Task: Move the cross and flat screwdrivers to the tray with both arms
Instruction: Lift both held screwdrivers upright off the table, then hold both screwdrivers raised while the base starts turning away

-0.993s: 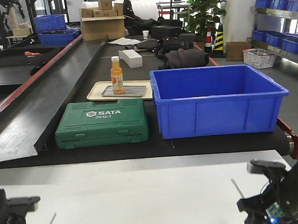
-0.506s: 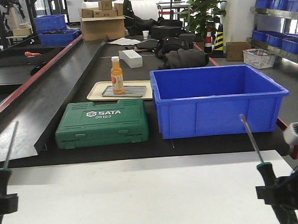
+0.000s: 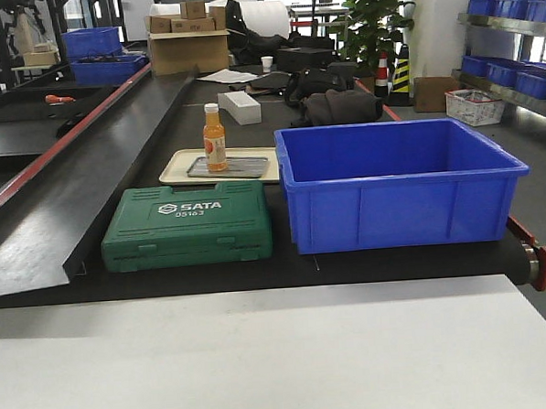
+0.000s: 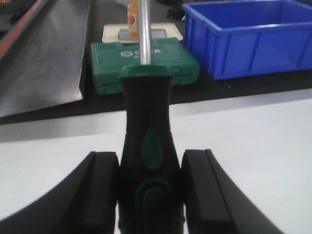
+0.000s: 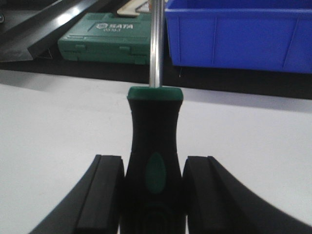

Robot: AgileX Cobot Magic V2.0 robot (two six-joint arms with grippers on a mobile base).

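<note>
Your left gripper [image 4: 150, 195] is clenched on the handle of the left screwdriver [image 4: 147, 131], and your right gripper [image 5: 153, 195] likewise grasps the right screwdriver [image 5: 155, 131], both shafts pointing to the frame top. The grey tray [image 3: 248, 166] sits upper centre on the cream tray [image 3: 175, 169], behind the green case [image 3: 187, 225] and left of the blue crate [image 3: 392, 203].

The left end effector [image 4: 150, 163] and right end effector [image 5: 153, 165] are matte black: two fingers [image 4: 100, 195] each, curved outer backs, flat rectangular inner pads [image 5: 197, 190].
</note>
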